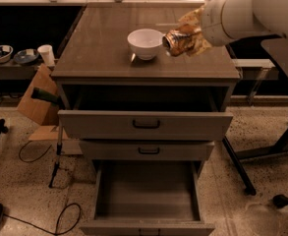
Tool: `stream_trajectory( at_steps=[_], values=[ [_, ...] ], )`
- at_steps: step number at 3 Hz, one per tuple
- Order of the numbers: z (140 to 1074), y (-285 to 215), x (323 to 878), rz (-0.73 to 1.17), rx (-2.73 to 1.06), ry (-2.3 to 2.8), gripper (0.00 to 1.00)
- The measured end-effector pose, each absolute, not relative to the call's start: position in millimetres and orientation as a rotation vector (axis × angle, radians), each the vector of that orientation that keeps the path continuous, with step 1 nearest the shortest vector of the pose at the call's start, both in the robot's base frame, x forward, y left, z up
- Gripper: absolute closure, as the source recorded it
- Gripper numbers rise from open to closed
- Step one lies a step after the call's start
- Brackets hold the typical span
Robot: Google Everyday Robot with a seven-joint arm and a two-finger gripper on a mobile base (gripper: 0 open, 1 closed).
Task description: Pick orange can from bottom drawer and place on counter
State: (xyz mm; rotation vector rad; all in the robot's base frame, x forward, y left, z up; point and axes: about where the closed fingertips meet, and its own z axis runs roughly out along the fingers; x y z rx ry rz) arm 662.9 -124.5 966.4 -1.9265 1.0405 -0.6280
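Note:
The orange can [179, 42] is shiny orange-gold with a silver end facing left. It lies tilted in my gripper [188, 38], which is shut on it and holds it just above the counter [104, 48], to the right of the white bowl [145, 43]. The white arm reaches in from the upper right. The bottom drawer [148, 193] is pulled out at the bottom of the frame and its flat floor is bare.
Two upper drawers [146, 125] are pulled partly out above the bottom drawer. A cardboard box [35, 102], a cup [46, 54] and bowls stand at the left. Cables lie on the floor. A chair base [281, 146] is at the right.

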Motion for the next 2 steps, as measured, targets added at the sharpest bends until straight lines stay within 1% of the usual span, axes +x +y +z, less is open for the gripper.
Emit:
stream_trajectory(
  at_steps=[2],
  values=[
    [920, -146, 713, -0.602, -1.873, 1.223, 1.00]
  ],
)
